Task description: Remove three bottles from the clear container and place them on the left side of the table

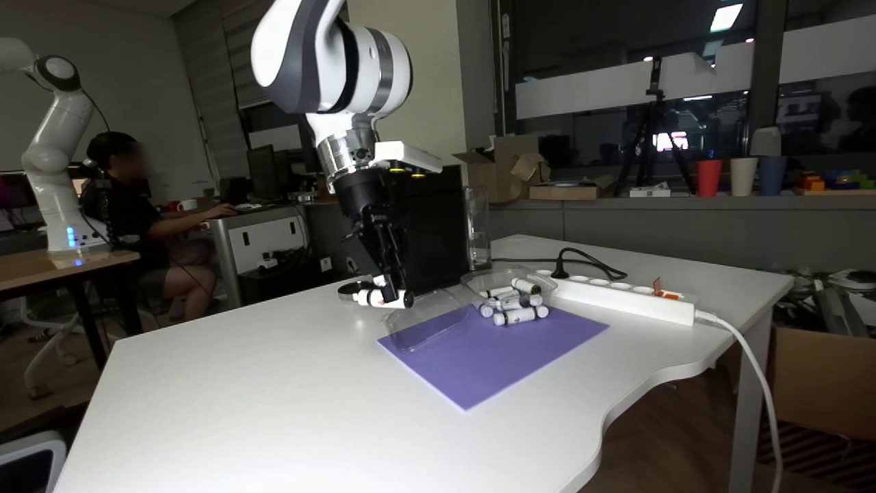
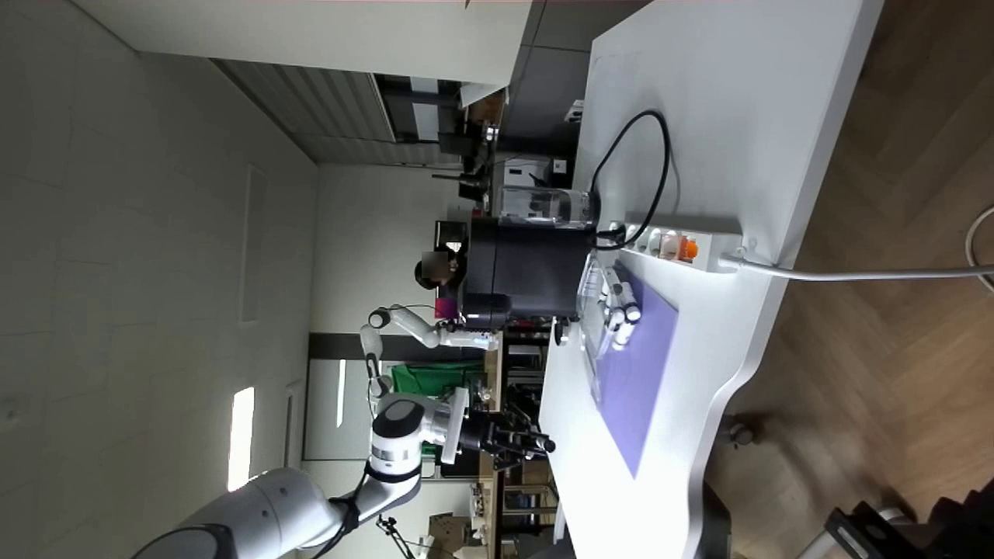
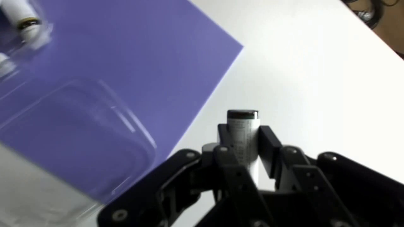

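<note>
A dark-capped white vial [image 3: 243,143] is clamped on its side between the fingers [image 3: 270,145] of the end effector [image 3: 244,135], over the white worktop [image 1: 239,397] just beyond the purple mat [image 1: 479,363]. (The vial is held in the air, not resting on the worktop.) More vials [image 1: 517,316] lie heaped at the clear container [image 1: 431,320], near a tall black machine [image 1: 438,226]; which of them sit inside the container is hard to make out. The step in hand appears to be setting the held vial down. Done well, that means holding its round body level, lowering until the full side meets the worktop, then parting the fingers slowly and evenly, since a smooth cylinder is likely to roll. A straight lift should follow, without sideways drag. The container's thin wall deserves a wide berth, as a brush could shift the whole heap.
</note>
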Controlling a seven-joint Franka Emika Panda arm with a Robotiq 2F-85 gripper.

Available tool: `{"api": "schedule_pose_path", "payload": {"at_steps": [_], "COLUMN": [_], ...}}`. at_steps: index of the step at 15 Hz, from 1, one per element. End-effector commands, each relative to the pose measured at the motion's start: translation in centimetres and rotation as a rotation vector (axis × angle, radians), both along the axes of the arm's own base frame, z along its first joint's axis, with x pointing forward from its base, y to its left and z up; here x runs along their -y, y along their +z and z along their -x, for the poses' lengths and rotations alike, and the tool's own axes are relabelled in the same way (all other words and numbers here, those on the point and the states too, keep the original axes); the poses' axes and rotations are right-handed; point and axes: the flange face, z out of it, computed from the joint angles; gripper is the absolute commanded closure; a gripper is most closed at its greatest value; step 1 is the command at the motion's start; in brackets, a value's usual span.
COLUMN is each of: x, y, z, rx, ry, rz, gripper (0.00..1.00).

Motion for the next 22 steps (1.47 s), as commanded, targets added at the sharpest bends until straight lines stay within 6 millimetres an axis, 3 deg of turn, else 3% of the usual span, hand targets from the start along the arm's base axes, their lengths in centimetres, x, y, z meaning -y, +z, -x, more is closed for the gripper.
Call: {"api": "schedule_pose_path", "payload": {"at_steps": [1, 11, 12, 14, 22], "x": [-0.9, 0.0, 0.0, 0.5, 2.5], "y": [-0.5, -0.7, -0.7, -1.3, -8.0], "z": [0.3, 0.0, 0.0, -0.8, -5.0], "rx": [-0.012, -0.008, -0.008, 0.021, 0.14], "ry": [0.008, 0.005, 0.005, -0.08, -0.443], "rz": [0.001, -0.003, -0.003, -0.021, -0.183], "gripper": [0.73, 0.73, 0.93, 0.93, 0.93]}}
